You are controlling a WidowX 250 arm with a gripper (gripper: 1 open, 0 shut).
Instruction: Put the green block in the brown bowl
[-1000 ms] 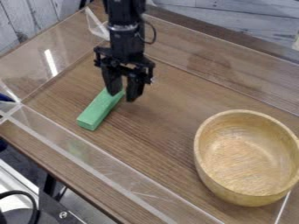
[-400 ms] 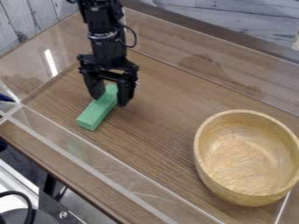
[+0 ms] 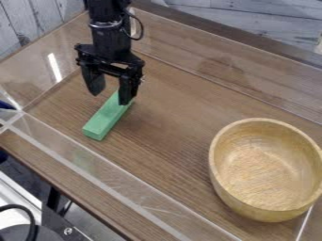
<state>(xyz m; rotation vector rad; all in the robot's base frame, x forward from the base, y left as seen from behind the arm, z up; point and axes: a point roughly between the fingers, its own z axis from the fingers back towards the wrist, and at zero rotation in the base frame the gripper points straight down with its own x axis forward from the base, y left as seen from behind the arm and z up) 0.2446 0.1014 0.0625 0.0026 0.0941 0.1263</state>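
Two black fingers of the claw (image 3: 109, 85) hang spread wide, pointing down, with nothing between them. A second ago the claw sat low, right at the far end of the green block (image 3: 108, 118), with its fingers a bit closer together. Now the claw has slid to the left in the picture and looks a little higher, and its fingers have opened as far as they go. The green block lies flat on the wooden surface (image 3: 176, 85), in the same spot as before. It has not turned or slid. One finger tip hangs just above the block's far end, and I cannot tell if it touches. The brown bowl (image 3: 265, 168) sits well apart, down at the right, and it is empty. So the block is not picked up yet, and the job is still at its start. I think the claw is lining itself up over the block for a grab. It would need to come down with one finger on each long side, then squeeze. If it sits off to one side, it may just push the block away.
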